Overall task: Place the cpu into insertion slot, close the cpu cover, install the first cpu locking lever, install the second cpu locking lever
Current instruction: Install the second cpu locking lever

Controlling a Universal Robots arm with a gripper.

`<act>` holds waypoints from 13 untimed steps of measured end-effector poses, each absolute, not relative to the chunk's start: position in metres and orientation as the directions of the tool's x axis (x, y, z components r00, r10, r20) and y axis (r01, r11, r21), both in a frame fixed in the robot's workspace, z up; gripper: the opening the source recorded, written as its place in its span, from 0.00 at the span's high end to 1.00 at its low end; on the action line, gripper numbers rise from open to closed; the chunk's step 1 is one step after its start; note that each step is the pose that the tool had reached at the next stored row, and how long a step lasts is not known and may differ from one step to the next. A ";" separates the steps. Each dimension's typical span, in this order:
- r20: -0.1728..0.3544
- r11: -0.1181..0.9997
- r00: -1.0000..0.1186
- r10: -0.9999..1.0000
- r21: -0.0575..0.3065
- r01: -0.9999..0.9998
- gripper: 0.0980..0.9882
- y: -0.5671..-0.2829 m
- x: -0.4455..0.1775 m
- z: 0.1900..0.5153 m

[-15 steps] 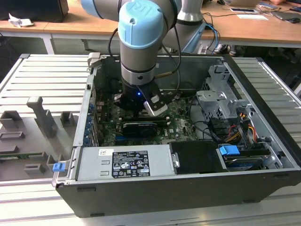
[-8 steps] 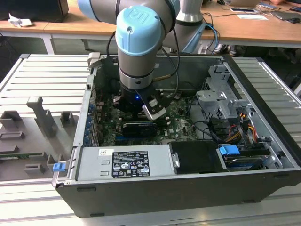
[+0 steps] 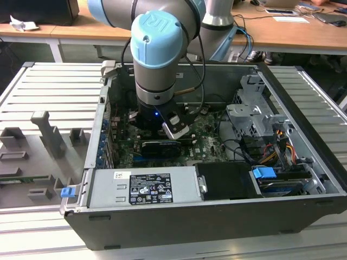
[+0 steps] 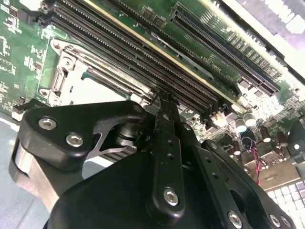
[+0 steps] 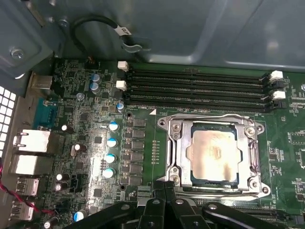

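The small square cpu with its pale silver metal top lies seated in the square insertion slot on the green motherboard, framed by the thin silver cpu cover, which looks closed down. The black end effector hovers just beside the slot's edge, fingers together, empty. Judged: press levers squarely, avoiding the long black memory slots.

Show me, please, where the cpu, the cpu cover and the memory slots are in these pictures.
cpu (image 5: pixel 212 153): first wrist view, middle of its pale metal top.
cpu cover (image 5: pixel 178 151): first wrist view, one side bar of the silver frame around the chip.
memory slots (image 5: pixel 200 88): first wrist view, middle of the long black rows.
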State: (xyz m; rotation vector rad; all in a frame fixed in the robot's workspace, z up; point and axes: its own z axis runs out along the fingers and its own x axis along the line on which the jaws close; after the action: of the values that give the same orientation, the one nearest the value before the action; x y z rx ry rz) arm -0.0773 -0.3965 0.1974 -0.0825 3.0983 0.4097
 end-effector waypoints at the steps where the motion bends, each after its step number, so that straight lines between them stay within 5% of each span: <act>1: -0.022 0.964 -0.998 -0.050 0.261 -0.054 0.99 -0.397 -0.077 0.197; 13: -0.023 0.958 -0.998 -0.050 0.282 -0.054 0.99 -0.396 -0.079 0.207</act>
State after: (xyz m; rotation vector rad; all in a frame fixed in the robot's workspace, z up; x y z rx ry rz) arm -0.0793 -0.3959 0.2067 -0.0820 3.0925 0.4459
